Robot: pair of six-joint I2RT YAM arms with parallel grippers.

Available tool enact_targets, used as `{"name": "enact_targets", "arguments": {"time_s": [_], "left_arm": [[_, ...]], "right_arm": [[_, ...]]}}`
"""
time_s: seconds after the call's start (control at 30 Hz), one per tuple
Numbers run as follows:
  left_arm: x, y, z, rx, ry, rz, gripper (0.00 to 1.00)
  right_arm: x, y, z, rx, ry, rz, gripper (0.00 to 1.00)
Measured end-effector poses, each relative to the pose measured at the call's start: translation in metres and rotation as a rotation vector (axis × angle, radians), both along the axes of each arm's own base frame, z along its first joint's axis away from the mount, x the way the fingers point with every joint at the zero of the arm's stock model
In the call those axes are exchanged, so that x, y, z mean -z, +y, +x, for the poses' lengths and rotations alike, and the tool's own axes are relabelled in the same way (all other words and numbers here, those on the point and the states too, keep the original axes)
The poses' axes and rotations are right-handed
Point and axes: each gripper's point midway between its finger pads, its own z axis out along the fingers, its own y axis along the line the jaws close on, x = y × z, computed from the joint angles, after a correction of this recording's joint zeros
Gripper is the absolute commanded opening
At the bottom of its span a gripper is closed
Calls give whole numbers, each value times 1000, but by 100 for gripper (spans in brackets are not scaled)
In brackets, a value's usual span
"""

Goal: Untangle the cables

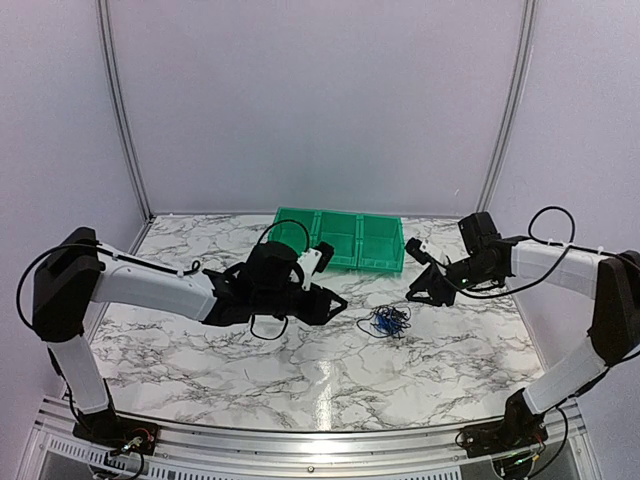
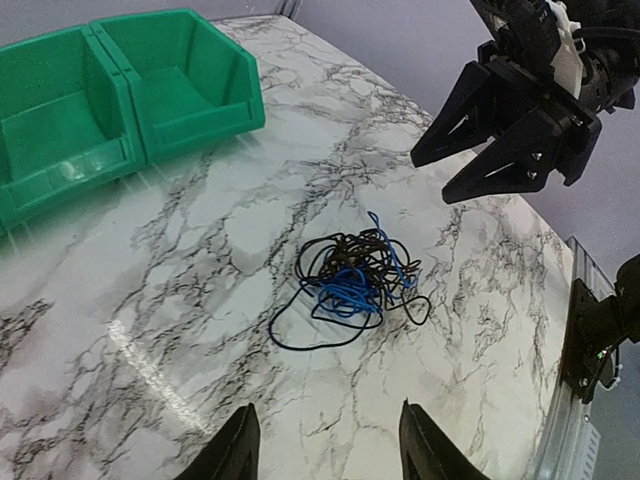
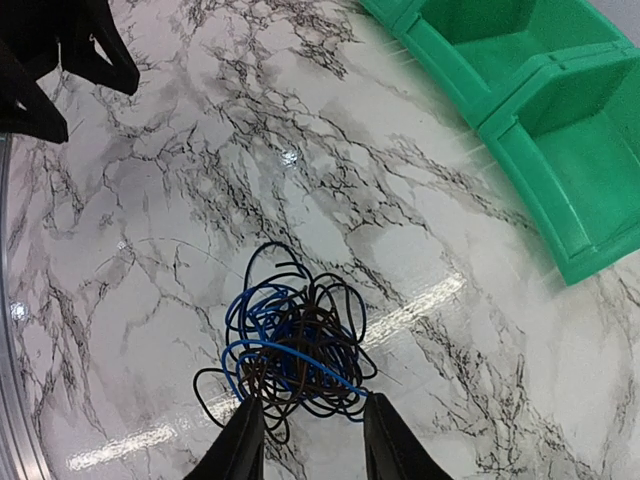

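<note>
In the top external view the cables [image 1: 385,321] lay as one small knotted clump on the marble table [image 1: 200,360], right of the frame's centre and below the green bins [image 1: 340,240]. The left gripper [image 1: 335,303] sat just left of the clump and the right gripper [image 1: 420,288] above and right of it. Neither appeared to touch it.

In the left wrist view the left gripper [image 2: 325,450] had its fingers spread at the bottom edge, holding nothing. The cables [image 2: 350,280] lay mid-frame, apart from those fingers. The right gripper [image 2: 490,140] hung in the upper right with its jaws parted, seemingly above the table. The clump was close to round, stretched slightly from lower left to upper right. A black loop [image 2: 300,330] trailed toward the lower left, and a blue wire [image 2: 372,222] poked toward the top of the frame.

In the right wrist view the right gripper [image 3: 310,445] was also spread and empty at the bottom edge. The near rim of the cables [image 3: 290,350] showed between its fingers; contact could not be told. Here one black loop pointed to the top of the frame and another sagged to the lower left.

The likely risks were these. Closing on the dense middle would grab several strands together, and pulling would tighten the knot. A single-sided pull would drag the whole light clump across the slick table. Thin wire could also slip out of the pads.
</note>
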Motion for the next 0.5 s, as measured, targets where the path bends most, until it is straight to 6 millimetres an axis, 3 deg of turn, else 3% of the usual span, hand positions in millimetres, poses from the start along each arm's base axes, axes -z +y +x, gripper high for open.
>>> {"name": "enact_targets", "arguments": {"time_s": [0.13,0.27,0.5], "left_arm": [[14,-26,-5,38,41,1,50],[16,-45,-4,57,62,-19,52],[21,-61,4,56,81,-32,56]], "right_arm": [[8,0,-7,-23,14,0,36],[12,2,-12,-44,13,-1,33],[25,11,-12,-69,-6,-63,25]]}}
